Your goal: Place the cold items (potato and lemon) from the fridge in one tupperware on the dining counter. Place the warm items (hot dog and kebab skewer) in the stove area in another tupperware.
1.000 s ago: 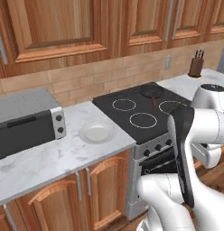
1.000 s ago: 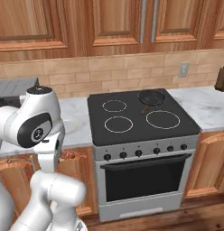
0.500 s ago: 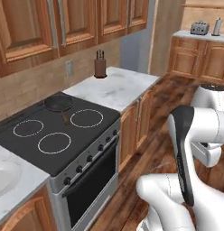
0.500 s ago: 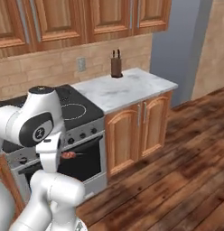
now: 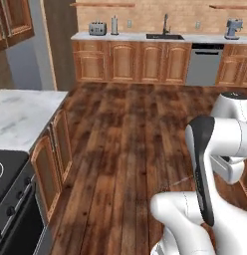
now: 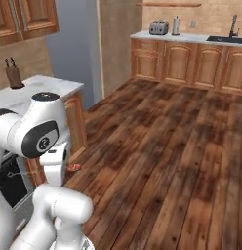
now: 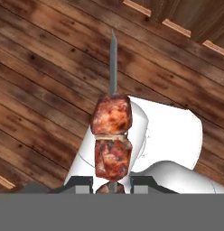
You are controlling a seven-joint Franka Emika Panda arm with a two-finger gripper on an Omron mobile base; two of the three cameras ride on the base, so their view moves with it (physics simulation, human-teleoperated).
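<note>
Gripper (image 7: 112,186): fingers closed narrowly on kebab skewer (image 7: 112,135).
Skewer: two browned meat chunks, metal tip pointing away from hand.
Below: wood floor (image 7: 46,81).

No readable text, label, brand, number or sign anywhere: none on cabinets, counters, stove or distant appliances.
</note>
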